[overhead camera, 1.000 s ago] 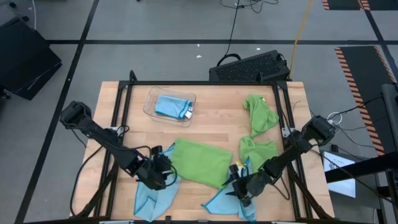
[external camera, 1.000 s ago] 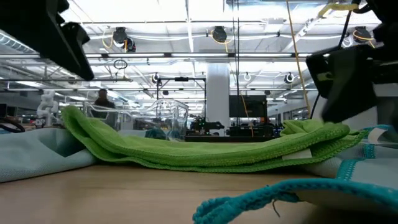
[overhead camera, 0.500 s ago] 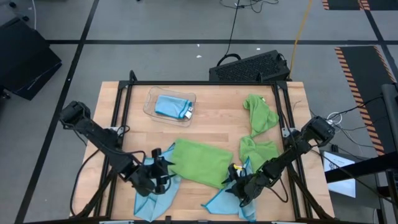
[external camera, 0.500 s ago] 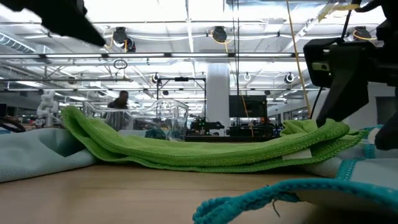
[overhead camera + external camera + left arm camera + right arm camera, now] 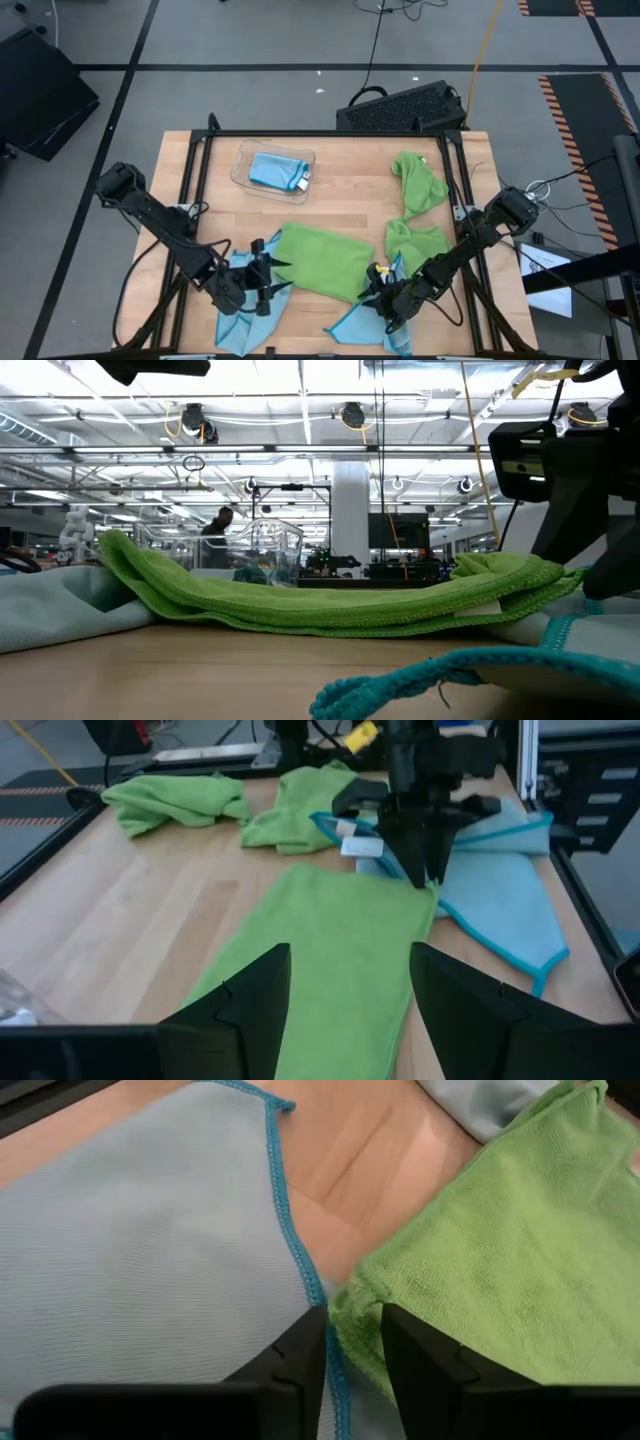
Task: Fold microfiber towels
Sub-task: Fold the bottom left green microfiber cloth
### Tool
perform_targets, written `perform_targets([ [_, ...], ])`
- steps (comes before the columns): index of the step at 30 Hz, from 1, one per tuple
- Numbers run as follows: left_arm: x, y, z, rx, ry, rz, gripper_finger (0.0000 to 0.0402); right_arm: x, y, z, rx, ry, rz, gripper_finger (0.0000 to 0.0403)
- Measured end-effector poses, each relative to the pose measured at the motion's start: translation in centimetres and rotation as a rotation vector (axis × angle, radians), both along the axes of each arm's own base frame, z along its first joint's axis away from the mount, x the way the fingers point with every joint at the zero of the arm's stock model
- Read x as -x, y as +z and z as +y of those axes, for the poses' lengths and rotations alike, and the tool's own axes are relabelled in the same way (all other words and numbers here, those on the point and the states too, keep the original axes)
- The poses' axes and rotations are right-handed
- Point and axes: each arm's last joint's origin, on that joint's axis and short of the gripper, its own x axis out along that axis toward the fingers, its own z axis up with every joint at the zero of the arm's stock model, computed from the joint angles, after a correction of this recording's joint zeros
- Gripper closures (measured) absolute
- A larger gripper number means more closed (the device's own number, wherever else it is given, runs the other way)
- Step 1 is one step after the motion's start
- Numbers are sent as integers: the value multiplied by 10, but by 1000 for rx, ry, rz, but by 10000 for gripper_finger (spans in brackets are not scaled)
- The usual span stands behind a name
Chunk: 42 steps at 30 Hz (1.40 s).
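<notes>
The right end effector pinches the near right corner of the green towel, spread mid-tabletop. The left end effector hovers spread. The thin pinch may slip, or snag the blue towel beneath.

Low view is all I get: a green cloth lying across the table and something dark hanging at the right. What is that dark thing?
Observer: That is the right gripper. From above, it sits at the right-hand corner of the flat green towel, where that towel overlaps a blue towel.
Operator: Is there a second arm?
Observer: Yes. The left gripper is at the green towel's opposite edge, open and holding nothing.
Operator: Are any towels done?
Observer: One folded blue towel lies in a clear tray at the far side of the table.
</notes>
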Motion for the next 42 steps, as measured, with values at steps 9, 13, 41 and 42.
perform_targets([
  [9,-4,2,3,19,19,-23,192,-6,-17,5,28,42,-44,312],
  [13,-9,-4,3,10,28,-15,192,-9,-19,7,17,49,-75,312],
  [41,-118,-67,-48,-261,-80,-76,192,-16,11,-7,-113,-115,-129,398],
  [42,-123,-68,-50,-268,-80,-70,192,-16,11,-8,-119,-127,-123,398],
])
